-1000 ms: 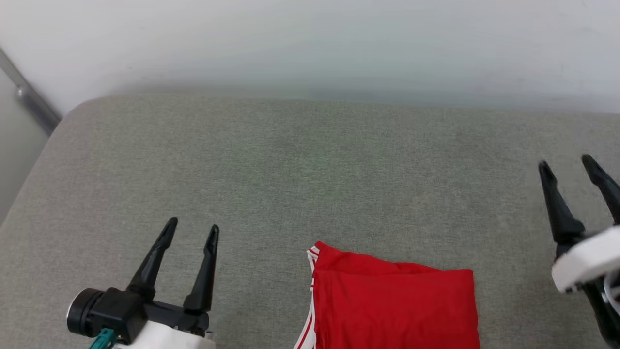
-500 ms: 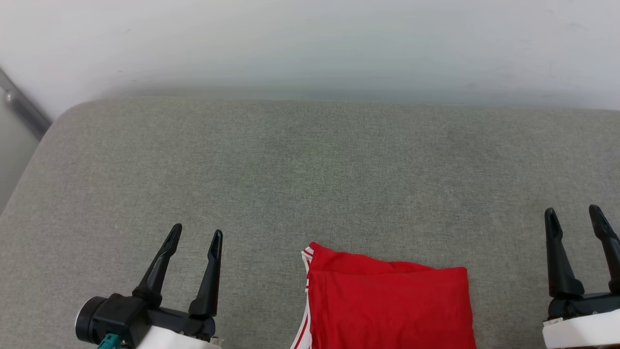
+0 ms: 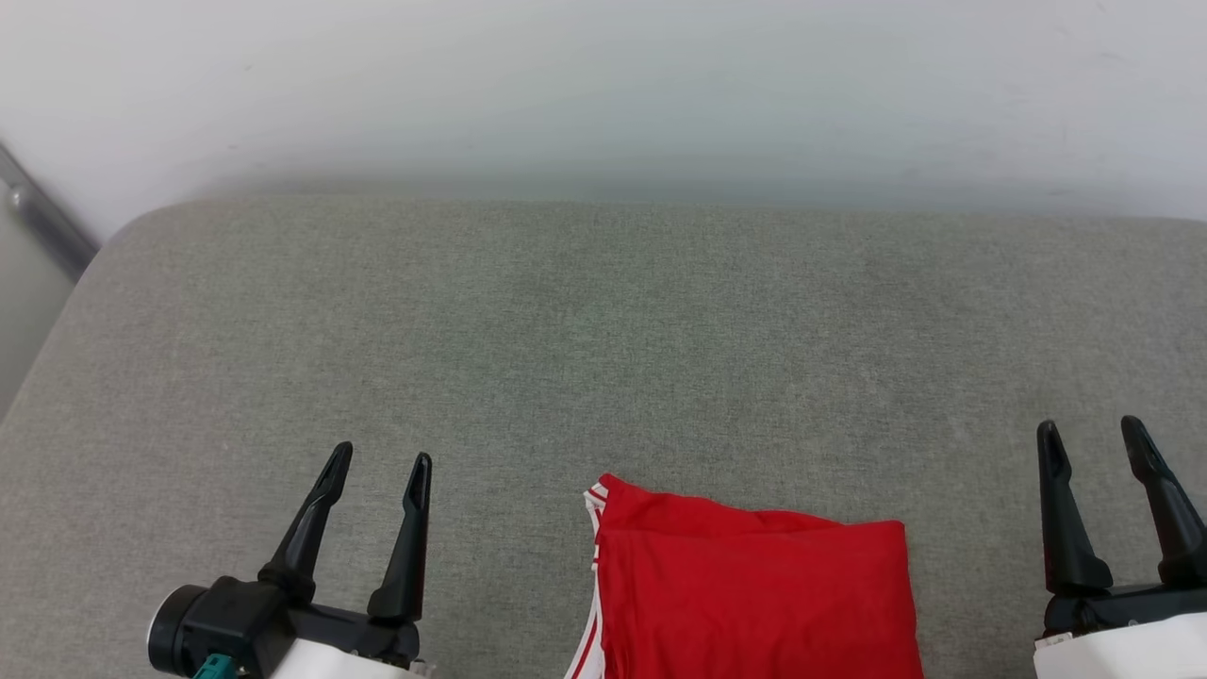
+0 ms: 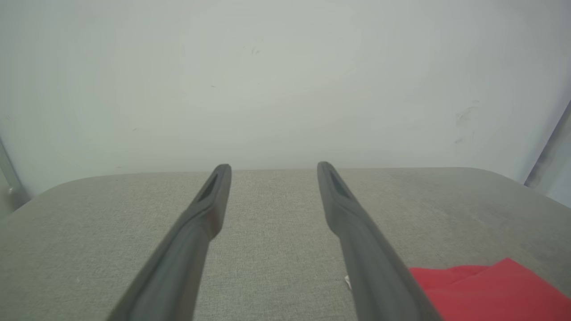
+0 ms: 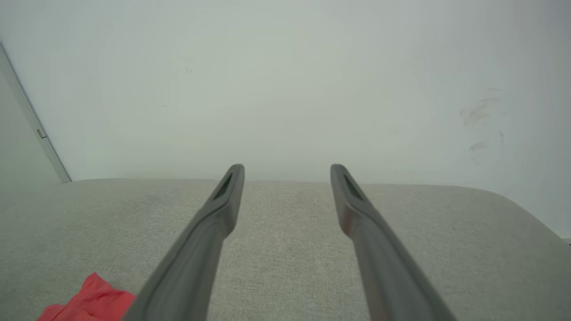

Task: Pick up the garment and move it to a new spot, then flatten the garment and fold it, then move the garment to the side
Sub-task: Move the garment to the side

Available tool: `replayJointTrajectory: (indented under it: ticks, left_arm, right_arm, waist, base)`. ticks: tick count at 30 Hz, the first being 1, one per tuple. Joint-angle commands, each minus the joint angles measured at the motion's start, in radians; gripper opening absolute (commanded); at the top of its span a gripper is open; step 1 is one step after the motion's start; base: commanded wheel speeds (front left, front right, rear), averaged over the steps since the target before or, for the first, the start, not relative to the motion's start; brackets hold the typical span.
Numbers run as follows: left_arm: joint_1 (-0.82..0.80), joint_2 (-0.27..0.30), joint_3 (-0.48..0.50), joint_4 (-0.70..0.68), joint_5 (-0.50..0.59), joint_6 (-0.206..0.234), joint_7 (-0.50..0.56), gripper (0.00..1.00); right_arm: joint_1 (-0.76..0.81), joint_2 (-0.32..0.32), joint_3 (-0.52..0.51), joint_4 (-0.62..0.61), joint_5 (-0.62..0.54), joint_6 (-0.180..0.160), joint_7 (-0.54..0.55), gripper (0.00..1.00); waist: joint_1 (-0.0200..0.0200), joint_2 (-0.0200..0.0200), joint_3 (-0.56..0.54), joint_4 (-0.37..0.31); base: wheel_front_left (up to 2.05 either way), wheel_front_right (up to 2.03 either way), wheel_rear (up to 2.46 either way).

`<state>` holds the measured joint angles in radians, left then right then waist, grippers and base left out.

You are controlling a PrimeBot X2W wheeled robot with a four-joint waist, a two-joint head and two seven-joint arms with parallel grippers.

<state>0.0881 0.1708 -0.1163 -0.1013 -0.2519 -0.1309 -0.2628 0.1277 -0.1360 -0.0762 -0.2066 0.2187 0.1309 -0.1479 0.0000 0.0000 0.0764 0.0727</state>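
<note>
Head view, looking down on a grey fabric surface (image 3: 603,330) with a plain white wall (image 3: 603,85) across 12 o'clock. The garment (image 3: 754,604) lay at 6 o'clock, near the front of the surface and cut off by the bottom edge of the view. It was a red rectangle with straight edges and a layered seam along its far side. Red-and-white striped trim showed at its 9 o'clock edge. No letters or number were visible.

The folding looked finished, so the step in hand appeared to be the last one, moving the garment to the side. Whether this spot already counted as the side could not be told. If the move remained, it would call for one gripper to come in to an edge of the fold, pinch all the layers together, and carry or slide the garment without letting it fall open.

The left gripper (image 3: 382,457) sat at 7 o'clock, well apart from the garment. Its two dark fingers were spread wide with nothing between them, and they touched nothing. The right gripper (image 3: 1089,429) sat at 4 o'clock, also apart from the cloth, also spread wide and empty. Each wrist view looked along bare, parted fingers over grey fabric, with a corner of red cloth off to one side.
</note>
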Motion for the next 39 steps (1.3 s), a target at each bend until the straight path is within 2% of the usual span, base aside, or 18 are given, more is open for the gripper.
replayJointTrajectory:
  ticks: [1,5,8,10,15,17,18,20,23,26,30,32,39]
  left_arm:
    - [-0.003,0.000,-0.002,0.002,0.000,0.001,-0.002,1.00]
    - [-0.012,0.002,-0.008,0.004,-0.001,0.001,-0.002,1.00]
    - [-0.016,0.006,-0.004,0.000,-0.006,0.001,-0.002,1.00]
    - [-0.020,0.008,-0.001,-0.004,-0.005,0.001,-0.002,1.00]
    - [-0.034,0.010,-0.009,-0.003,-0.001,0.001,-0.002,1.00]
    - [-0.039,0.010,-0.016,-0.004,0.001,0.001,-0.002,1.00]
    - [-0.039,0.010,-0.016,-0.004,0.001,0.001,-0.002,1.00]
    - [-0.046,0.009,-0.023,-0.002,0.000,0.001,-0.002,1.00]
    - [-0.063,0.013,-0.035,0.003,0.003,0.001,-0.002,1.00]
    - [-0.073,0.011,-0.042,0.009,0.003,0.001,-0.002,1.00]
    - [-0.092,0.016,-0.056,0.012,-0.002,0.001,-0.002,1.00]
    - [-0.100,0.019,-0.062,0.015,-0.004,0.001,-0.002,1.00]
    - [-0.120,0.020,-0.079,0.021,-0.008,0.001,-0.002,1.00]
  right_arm:
    - [0.004,0.007,-0.001,0.004,0.014,0.000,0.008,1.00]
    - [0.010,-0.006,0.008,0.003,0.020,0.000,0.045,1.00]
    - [0.006,-0.023,0.028,-0.003,0.035,0.000,0.117,1.00]
    - [0.001,-0.040,0.055,-0.009,0.061,0.000,0.206,1.00]
    - [0.000,-0.086,0.105,-0.032,0.117,0.000,0.521,1.00]
    - [0.008,-0.085,0.102,-0.046,0.142,0.000,0.659,1.00]
    - [0.008,-0.085,0.102,-0.046,0.142,0.000,0.659,1.00]
    - [0.016,-0.079,0.096,-0.066,0.158,0.000,0.793,1.00]
    - [0.021,-0.061,0.083,-0.092,0.131,0.000,0.971,1.00]
    - [0.013,-0.045,0.089,-0.111,0.105,0.000,1.087,1.00]
    - [-0.018,-0.026,0.103,-0.087,0.088,0.000,1.150,1.00]
    - [-0.029,-0.030,0.107,-0.062,0.068,-0.001,1.154,1.00]
    - [-0.043,0.036,0.116,0.080,0.035,0.000,1.152,1.00]
  waist:
    - [0.0000,0.0000,0.001,0.000]
    - [0.0000,0.0000,0.006,0.001]
    - [0.0000,0.0000,0.012,0.001]
    - [0.0000,0.0000,0.016,0.001]
    - [0.0000,0.0000,0.034,0.007]
    - [0.0000,0.0000,0.045,0.012]
    - [0.0000,0.0000,0.045,0.012]
    - [0.0000,0.0000,0.058,0.020]
    - [0.0000,0.0000,0.076,0.035]
    - [0.0000,0.0000,0.089,0.053]
    - [0.0000,0.0000,0.109,0.075]
    - [0.0000,0.0000,0.119,0.088]
    - [0.0000,0.0000,0.138,0.124]
  base:
    - [0.00,0.00,0.00]
    - [0.00,0.00,0.00]
    - [0.00,0.00,0.00]
    - [0.00,0.00,0.00]
    - [0.00,0.00,0.00]
    - [0.00,0.00,0.00]
    - [0.00,0.00,0.00]
    - [0.00,0.00,0.00]
    - [0.00,0.00,0.00]
    - [0.00,0.00,0.00]
    - [0.00,0.00,0.00]
    - [0.00,0.00,0.00]
    - [0.00,0.00,0.00]
